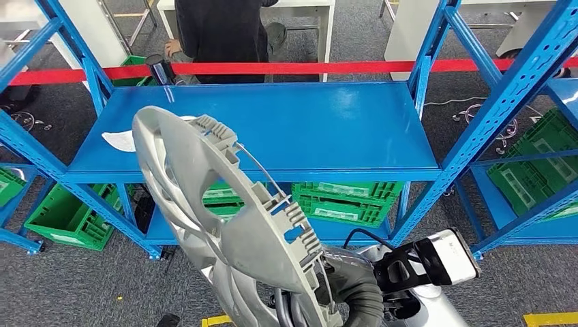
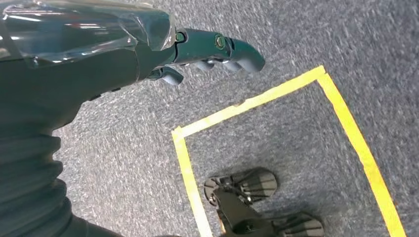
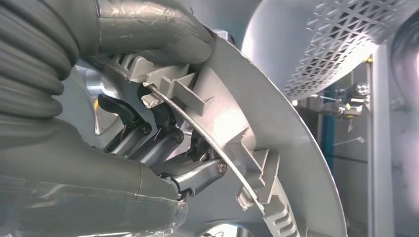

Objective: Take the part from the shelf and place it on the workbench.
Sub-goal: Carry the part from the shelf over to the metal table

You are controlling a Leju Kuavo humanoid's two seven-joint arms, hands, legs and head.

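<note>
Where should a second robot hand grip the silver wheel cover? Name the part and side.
Judging by its pose, grip the wheel cover at its bare upper rim, coming from the left. It stands tilted on edge, the right robot hand already holds the lower rim, and the clips and wire ring on the back leave the edge easiest to pinch.

Grey carpet (image 1: 82, 286) covers the floor, marked with yellow tape lines (image 2: 276, 96). Blue metal shelving (image 1: 272, 129) stands ahead, green crates (image 1: 341, 201) on its lower level (more at either side). A red barrier strip (image 1: 307, 67) runs behind it, near white tables (image 1: 300, 7).
</note>
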